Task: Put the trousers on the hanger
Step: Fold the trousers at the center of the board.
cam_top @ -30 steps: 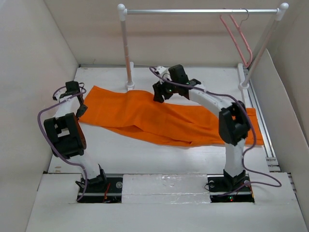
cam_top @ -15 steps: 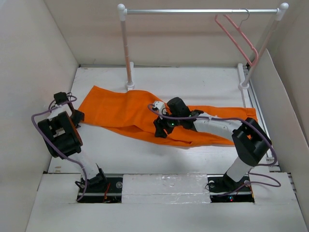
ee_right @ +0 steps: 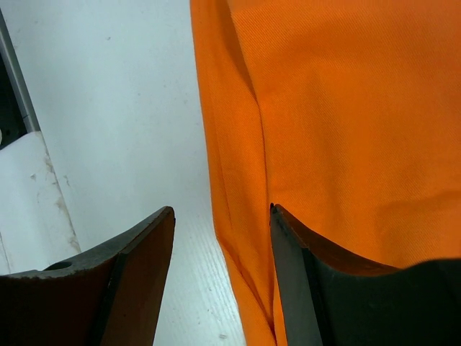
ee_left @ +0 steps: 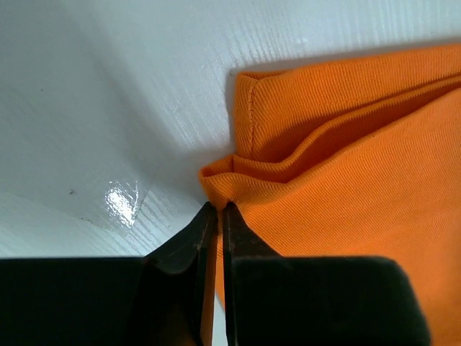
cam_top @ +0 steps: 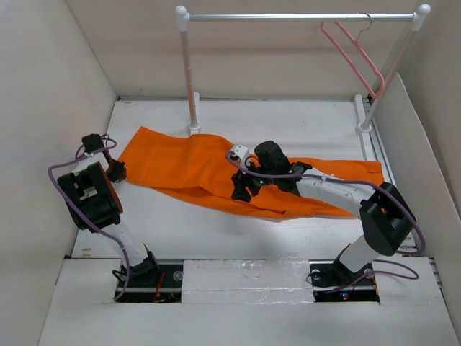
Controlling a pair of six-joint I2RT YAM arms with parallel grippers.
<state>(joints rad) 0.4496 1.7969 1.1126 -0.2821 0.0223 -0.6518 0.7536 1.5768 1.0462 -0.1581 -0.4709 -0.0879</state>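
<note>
The orange trousers (cam_top: pixel 194 166) lie flat across the middle of the table, running from the left to the right. My left gripper (cam_top: pixel 117 171) is at their left end, and in the left wrist view it (ee_left: pixel 218 207) is shut on a folded corner of the trousers (ee_left: pixel 346 144). My right gripper (cam_top: pixel 241 191) hangs low over the trousers' near edge. It (ee_right: pixel 220 209) is open, with the cloth's edge (ee_right: pixel 238 180) between its fingers and one fingertip over the trousers (ee_right: pixel 346 108). The pale-pink hanger (cam_top: pixel 353 54) hangs at the right end of the rail.
A metal rail (cam_top: pixel 295 16) on two white posts (cam_top: pixel 189 79) stands at the back of the table. White walls close in the left, right and back sides. A metal track (cam_top: pixel 392 187) runs along the table's right edge.
My left gripper has shut on the trousers' left corner. The right arm swung from the far side to the trousers' near edge. The hanger has swung on the rail.
</note>
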